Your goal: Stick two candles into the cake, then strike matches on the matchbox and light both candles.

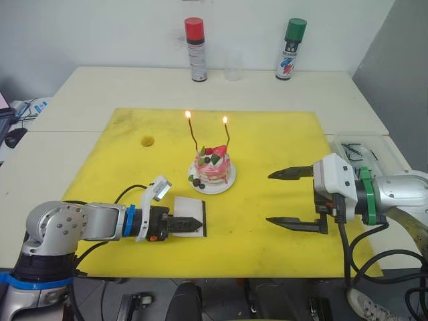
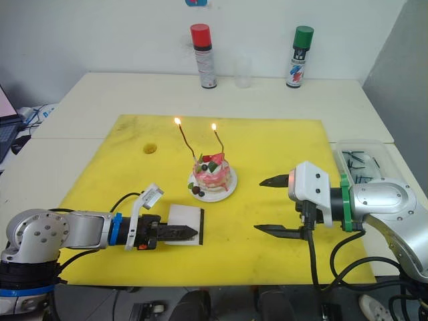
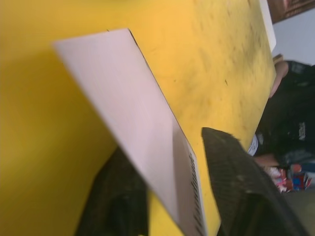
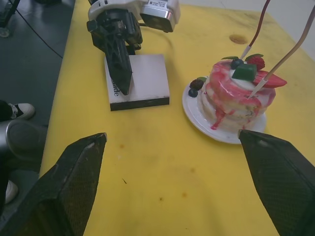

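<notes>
The pink-and-white cake (image 1: 212, 167) stands on its small white plate (image 1: 225, 184) in the middle of the yellow mat (image 1: 274, 140). Two thin wavy candles (image 1: 193, 134) (image 1: 227, 138) are stuck in its top, and both burn with small flames. The white matchbox (image 1: 189, 214) lies on the mat in front and to the left of the cake. My left gripper (image 1: 198, 225) is partly open around it, one finger on each side (image 3: 231, 172). My right gripper (image 1: 269, 198) hovers wide open and empty to the right of the cake. Thin dark sticks, apparently matches (image 2: 358, 162), lie in a clear tub.
The clear tub (image 1: 364, 148) sits off the mat's right edge, behind my right arm. A red-capped spray can (image 1: 195, 50), a clear glass (image 1: 232, 67) and a green-capped can (image 1: 291, 50) stand along the back wall. A small round mark (image 1: 147, 140) shows on the mat's left.
</notes>
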